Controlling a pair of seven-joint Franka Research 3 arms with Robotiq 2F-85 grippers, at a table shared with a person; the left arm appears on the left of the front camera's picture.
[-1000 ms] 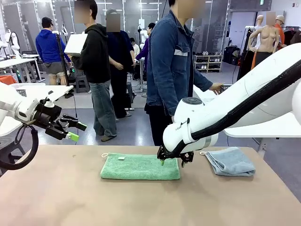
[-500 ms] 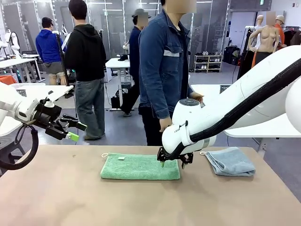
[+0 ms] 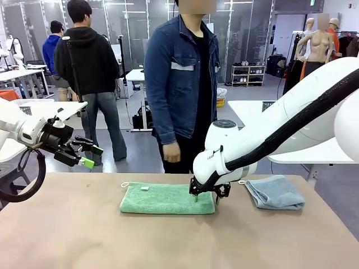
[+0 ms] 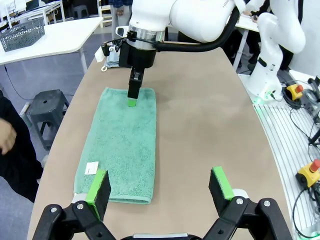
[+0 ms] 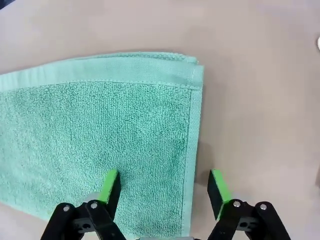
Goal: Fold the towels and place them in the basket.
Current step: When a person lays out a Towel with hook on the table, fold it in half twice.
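On green towel [image 3: 166,199]: white label [image 3: 144,189], print unreadable.

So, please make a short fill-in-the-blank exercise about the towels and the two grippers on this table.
1. The right gripper hangs open over one short end of the flat ____ terry-cloth towel.
2. The crumpled blue-grey terry-cloth towel lies at the robot's ____ side of the brown table.
3. The left gripper is ____, holding nothing.

Missing words: green; right; open
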